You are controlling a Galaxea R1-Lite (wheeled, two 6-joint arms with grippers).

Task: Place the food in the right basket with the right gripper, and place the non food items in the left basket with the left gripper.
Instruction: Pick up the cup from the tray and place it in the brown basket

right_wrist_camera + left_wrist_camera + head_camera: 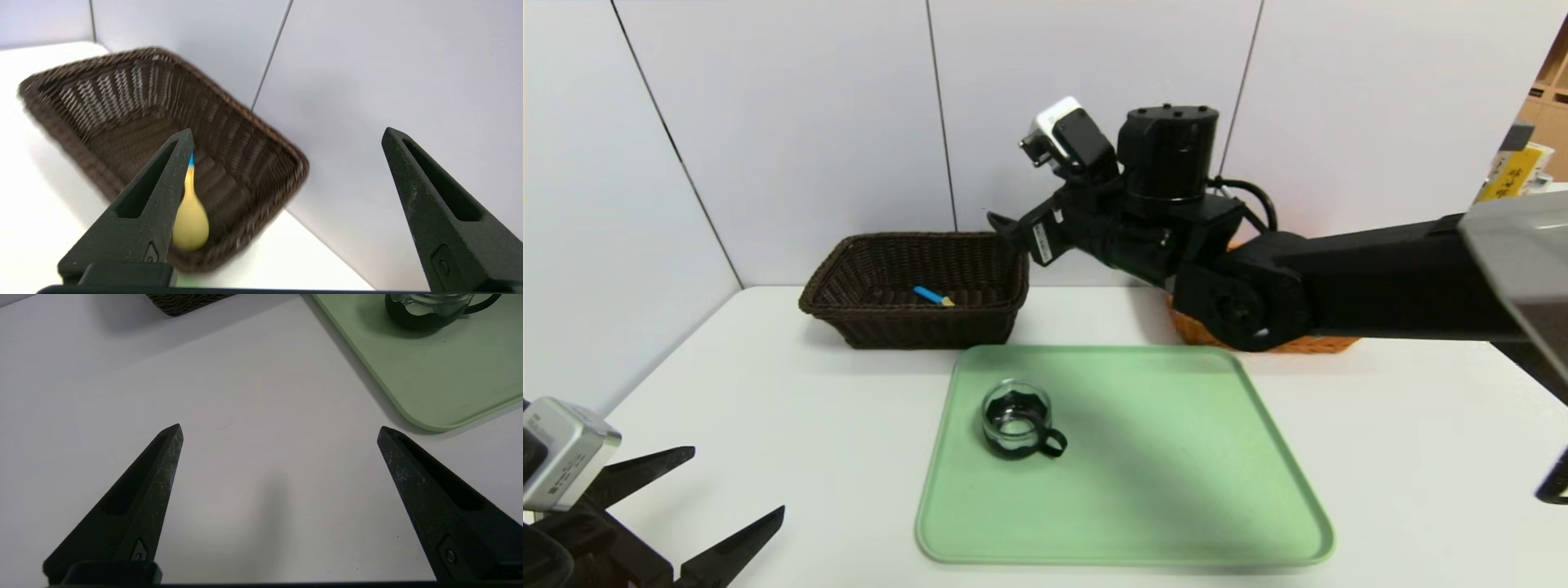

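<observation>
The left basket (915,331), dark brown wicker, stands at the back left with the blue-handled beige spoon (931,296) lying inside it. A clear glass cup (1017,419) with a black base sits on the green tray (1176,474). My right gripper (1005,224) hovers by the dark basket's right rim. In the right wrist view that gripper (288,131) is open and holds nothing, with the spoon (190,220) and the dark basket (135,102) below it. My right arm hides most of the right basket (1307,345). The food is hidden. My left gripper (280,432) is open over bare table at the front left.
White wall panels stand close behind both baskets. The table's left edge runs near the parked left gripper (739,480). In the left wrist view the tray's corner (449,375), the cup (429,310) and a corner of the dark basket (184,304) lie ahead of the fingers.
</observation>
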